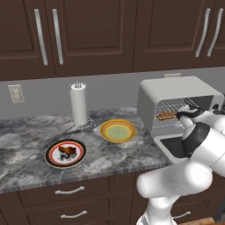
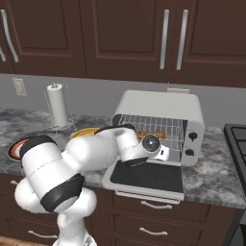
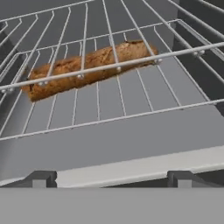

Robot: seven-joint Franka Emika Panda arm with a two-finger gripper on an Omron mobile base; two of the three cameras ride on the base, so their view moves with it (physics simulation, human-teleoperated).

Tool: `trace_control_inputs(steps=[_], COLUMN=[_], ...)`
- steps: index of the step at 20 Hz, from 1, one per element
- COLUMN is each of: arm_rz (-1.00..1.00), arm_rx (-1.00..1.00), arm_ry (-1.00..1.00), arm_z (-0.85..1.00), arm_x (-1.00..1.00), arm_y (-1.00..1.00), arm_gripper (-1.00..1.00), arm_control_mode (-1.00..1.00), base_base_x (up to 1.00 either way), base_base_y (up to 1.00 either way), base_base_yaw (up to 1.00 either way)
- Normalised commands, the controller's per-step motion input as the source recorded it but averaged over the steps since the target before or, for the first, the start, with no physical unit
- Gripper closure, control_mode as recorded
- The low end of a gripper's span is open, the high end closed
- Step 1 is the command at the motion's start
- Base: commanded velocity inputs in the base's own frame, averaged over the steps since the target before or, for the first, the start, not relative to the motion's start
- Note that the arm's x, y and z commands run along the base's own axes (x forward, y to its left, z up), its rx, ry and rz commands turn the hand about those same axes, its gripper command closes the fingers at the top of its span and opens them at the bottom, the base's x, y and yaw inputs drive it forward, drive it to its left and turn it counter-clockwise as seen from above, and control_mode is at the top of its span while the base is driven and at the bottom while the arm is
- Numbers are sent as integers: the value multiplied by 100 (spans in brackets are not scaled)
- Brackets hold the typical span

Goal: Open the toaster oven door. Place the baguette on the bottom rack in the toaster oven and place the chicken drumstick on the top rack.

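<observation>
The white toaster oven point(image 1: 176, 90) stands on the right of the counter, and its door point(image 1: 173, 147) is folded down flat. The golden-brown baguette point(image 3: 87, 68) lies lengthwise on the bottom rack point(image 3: 109, 105), under the top rack point(image 1: 173, 105); a front wire of the upper grid crosses it in the hand view. My gripper point(image 3: 111, 179) is open just in front of the oven mouth, over the door, with nothing between its fingers. The chicken drumstick point(image 1: 67, 152) rests on a red-rimmed plate point(image 1: 52, 157) at the left of the counter.
An empty yellow plate point(image 1: 117, 131) sits between the drumstick's plate and the oven. A paper towel roll point(image 1: 79, 104) stands at the back by the wall. Dark cabinets hang above the counter. A stove edge point(image 2: 236, 144) lies right of the oven.
</observation>
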Motion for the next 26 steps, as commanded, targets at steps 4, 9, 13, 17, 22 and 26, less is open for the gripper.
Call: trace_control_inputs(steps=[4,9,13,17,22,26], arm_rz=[-2,0,-1,-8,-11,-16], arm_rx=[6,16,17,15,9,9], arm_ry=[13,8,-6,-2,-14,-18], arm_z=[53,48,27,2,7,-1], arm_x=[-16,-4,-2,0,7,17], arm_y=[-20,-6,-5,0,0,10], arm_gripper=[-100,-100,-100,-100,-100,-100], arm_control_mode=[-100,-100,-100,-100,-100,-100], base_base_x=[0,0,0,0,0,0], base_base_y=[0,0,0,0,0,0], base_base_yaw=[0,0,0,0,0,0])
